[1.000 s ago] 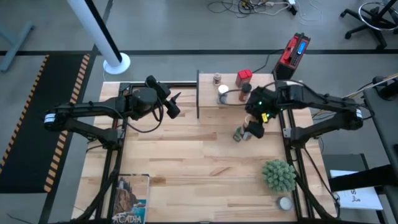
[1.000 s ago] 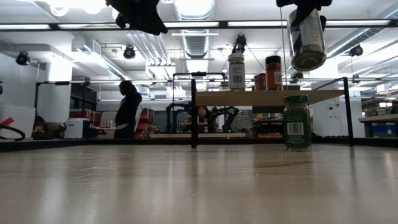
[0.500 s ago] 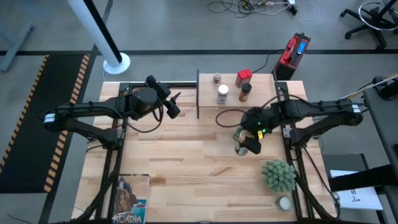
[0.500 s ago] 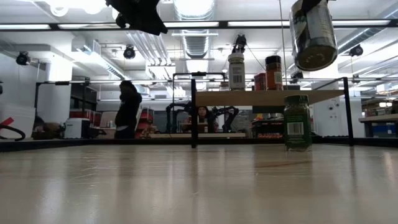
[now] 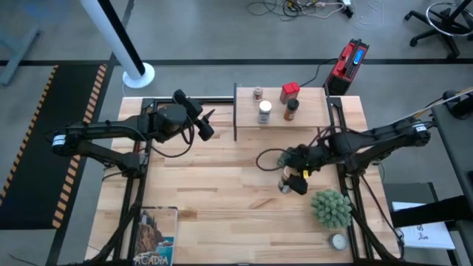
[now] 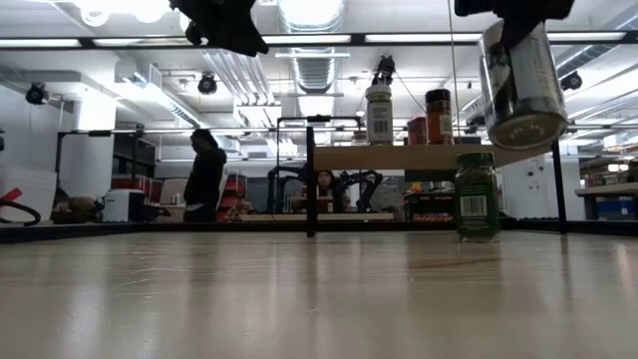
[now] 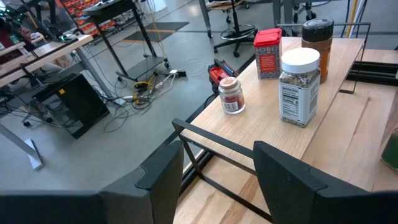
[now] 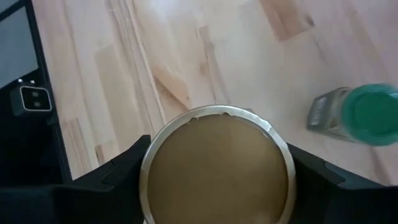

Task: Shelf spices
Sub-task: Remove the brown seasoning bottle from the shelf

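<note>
The tan cylindrical spice container hangs clear above the tabletop, clamped in the right gripper, just beside the green-lidded glass jar standing before the light wooden shelf. The left gripper waits left of the shelf, fingers apart.

A red tin, a white-lidded jar and a green-lidded jar are seen; the held can is tan-topped.

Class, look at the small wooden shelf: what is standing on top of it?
On the shelf stand four spices: a red tin, a dark-lidded jar, a white-lidded jar and a small jar. None hides another; the space under the shelf is empty.
</note>
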